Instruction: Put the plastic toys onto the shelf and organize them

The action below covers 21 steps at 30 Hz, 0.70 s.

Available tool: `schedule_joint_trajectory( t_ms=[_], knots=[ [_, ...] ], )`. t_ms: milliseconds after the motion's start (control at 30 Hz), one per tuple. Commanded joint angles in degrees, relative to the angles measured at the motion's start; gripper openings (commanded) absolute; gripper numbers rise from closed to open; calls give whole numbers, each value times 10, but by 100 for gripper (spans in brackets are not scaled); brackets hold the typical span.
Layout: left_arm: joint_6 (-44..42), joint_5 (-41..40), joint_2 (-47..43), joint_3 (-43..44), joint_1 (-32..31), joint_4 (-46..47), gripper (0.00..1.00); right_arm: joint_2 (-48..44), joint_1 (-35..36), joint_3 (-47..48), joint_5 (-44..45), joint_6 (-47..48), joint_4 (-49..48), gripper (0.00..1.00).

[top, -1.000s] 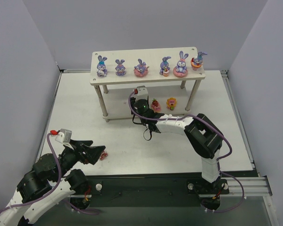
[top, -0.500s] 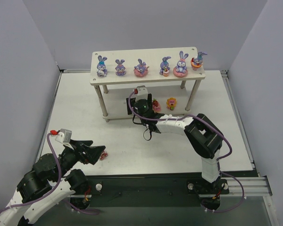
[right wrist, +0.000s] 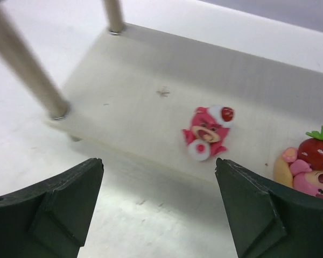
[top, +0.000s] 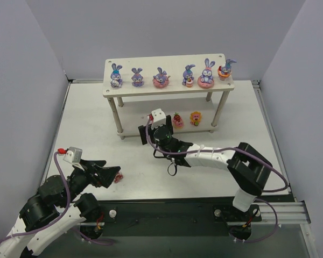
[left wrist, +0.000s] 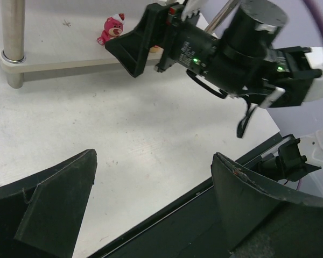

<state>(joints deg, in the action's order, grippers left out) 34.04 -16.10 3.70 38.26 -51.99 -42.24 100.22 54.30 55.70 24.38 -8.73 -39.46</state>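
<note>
The shelf [top: 167,65] carries several purple-blue bunnies [top: 161,78] in a row on its top board. Its lower board [right wrist: 145,80] holds a small pink bear toy [right wrist: 207,131], lying free, and a strawberry-topped piece [right wrist: 311,161] to its right. From above, the strawberry piece [top: 177,120] and an orange piece [top: 196,117] show under the top board. My right gripper [right wrist: 159,161] is open and empty, just off the lower board's front edge. My left gripper [left wrist: 153,155] stands open over the table near its front edge, beside a small pink toy [top: 118,177].
The shelf's thin legs [right wrist: 21,59] stand on both sides of my right gripper. My right arm [left wrist: 242,54] stretches low across the table in front of the shelf. Grey walls close in both sides. The table's dark front rail [top: 167,209] runs in front of my left gripper.
My right gripper has opened wide, left the pink bear toy on the lower board and drawn back toward the near left. The left arm has not moved.
</note>
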Motion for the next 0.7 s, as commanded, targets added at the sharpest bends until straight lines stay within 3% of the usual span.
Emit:
schedule_joint_trajectory(
  t_ms=[0, 167, 267, 467, 667],
  knots=[
    [-3, 2, -1, 5, -1, 25, 97, -106, 55, -23, 20, 30, 8, 89],
    [-4, -2, -4, 6, -1, 23, 97, -169, 134, -67, -33, 27, 43, 89],
    [-8, 4, -18, 8, 0, 29, 97, -173, 163, -103, -133, 27, -29, 88],
    [-13, 16, -105, 0, 7, 40, 97, -51, 200, -36, -220, 30, -48, 90],
    [-14, 26, -97, 1, 14, 40, 97, 77, 215, 56, -239, 1, -57, 91]
  ],
)
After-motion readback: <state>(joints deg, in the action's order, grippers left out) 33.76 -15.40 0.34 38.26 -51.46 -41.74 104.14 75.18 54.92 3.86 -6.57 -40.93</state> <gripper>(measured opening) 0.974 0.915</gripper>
